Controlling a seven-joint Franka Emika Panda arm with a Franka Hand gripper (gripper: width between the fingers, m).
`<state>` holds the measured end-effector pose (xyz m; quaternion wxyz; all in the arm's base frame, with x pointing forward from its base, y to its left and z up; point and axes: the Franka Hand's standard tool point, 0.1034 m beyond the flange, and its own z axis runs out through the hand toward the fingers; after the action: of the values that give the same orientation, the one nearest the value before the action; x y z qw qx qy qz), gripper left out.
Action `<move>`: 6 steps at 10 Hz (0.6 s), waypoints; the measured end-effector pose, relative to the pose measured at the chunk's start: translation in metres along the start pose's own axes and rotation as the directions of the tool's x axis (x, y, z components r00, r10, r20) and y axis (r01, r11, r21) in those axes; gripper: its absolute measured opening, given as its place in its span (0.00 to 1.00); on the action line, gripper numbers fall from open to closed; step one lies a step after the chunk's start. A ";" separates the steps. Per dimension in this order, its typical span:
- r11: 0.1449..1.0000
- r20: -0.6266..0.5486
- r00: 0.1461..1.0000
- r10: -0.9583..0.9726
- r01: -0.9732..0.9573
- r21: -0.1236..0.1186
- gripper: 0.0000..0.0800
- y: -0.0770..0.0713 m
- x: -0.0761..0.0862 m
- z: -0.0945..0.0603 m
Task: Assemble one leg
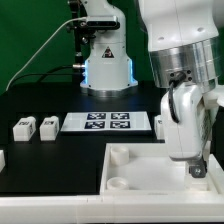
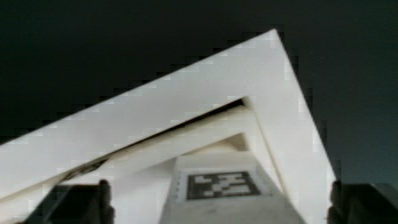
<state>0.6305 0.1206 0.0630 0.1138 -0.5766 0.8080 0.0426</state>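
In the wrist view a leg (image 2: 222,170), a small white block with a square tag on its face, stands between my fingers, over a corner of the large white panel (image 2: 160,110). My gripper (image 2: 222,208) is open: the dark fingers (image 2: 80,205) sit on either side of the leg with a strip of gap at each side. In the exterior view my gripper (image 1: 193,163) hangs low over the far right part of the panel (image 1: 150,170) and hides this leg.
Two more tagged legs (image 1: 22,128) (image 1: 47,126) lie at the exterior view's left. The marker board (image 1: 107,122) lies behind the panel, with another small white block (image 1: 162,122) at its right end. The robot base (image 1: 105,65) stands at the back.
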 end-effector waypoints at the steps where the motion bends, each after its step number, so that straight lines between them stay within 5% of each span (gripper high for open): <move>1: 0.993 0.003 0.993 -0.122 0.122 -0.003 0.80 0.001 -0.003 -0.005; 3: 0.920 0.028 0.920 -0.391 0.392 -0.021 0.81 0.008 -0.012 -0.028; 6: 0.729 0.041 0.728 -0.684 0.685 -0.008 0.81 0.010 -0.019 -0.045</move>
<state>0.6210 0.1325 0.1105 0.1293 -0.8340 0.5362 0.0172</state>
